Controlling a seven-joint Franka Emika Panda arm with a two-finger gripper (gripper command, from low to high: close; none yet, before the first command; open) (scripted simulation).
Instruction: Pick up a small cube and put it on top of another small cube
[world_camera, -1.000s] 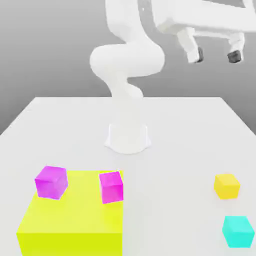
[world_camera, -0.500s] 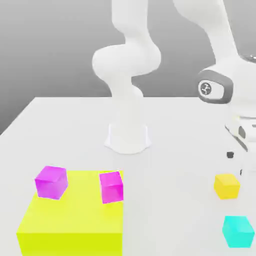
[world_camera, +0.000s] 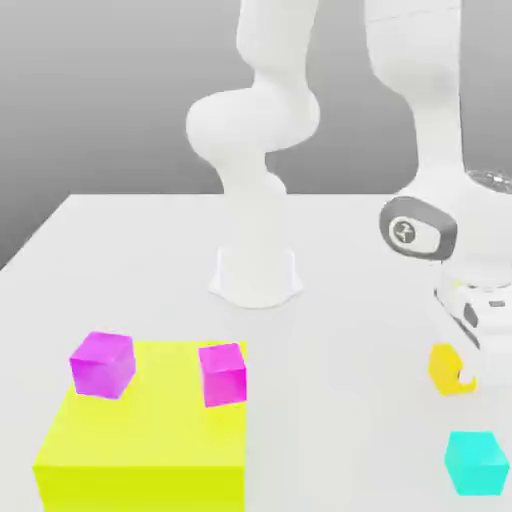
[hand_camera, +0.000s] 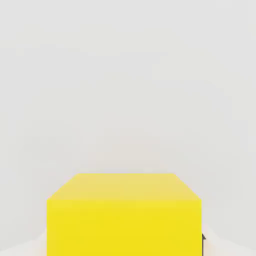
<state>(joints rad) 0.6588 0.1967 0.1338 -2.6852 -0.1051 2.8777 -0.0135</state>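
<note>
The small yellow cube (world_camera: 445, 368) sits on the white desk (world_camera: 150, 250) at about four o'clock from the robot's base (world_camera: 256, 278) in the exterior view, toward that view's right edge. The end effector (world_camera: 466, 375) has its white body directly over and partly in front of the cube, one curved fingertip showing against the cube's near face. Whether the fingers are spread or closed on the cube cannot be told from either view. In the hand view the yellow cube (hand_camera: 125, 215) is very close, its top face and one side face visible, with plain white desk (hand_camera: 125, 75) beyond it.

Just at six o'clock from the yellow cube lies a cyan cube (world_camera: 476, 462), apart from it and nearer the exterior view's lower edge. Nothing lies between these two cubes.

Well apart, at about seven o'clock from the base, a large flat yellow block (world_camera: 140, 440) rests on the desk. Two magenta cubes stand on its far edge: one (world_camera: 101, 364) at its far corner toward the exterior view's left, the other (world_camera: 222, 374) at the corner toward the right.

The desk is smooth and white. Behind it the backdrop is plain grey (world_camera: 90, 90), and the white arm (world_camera: 420, 120) rises past the picture's upper edge.
</note>
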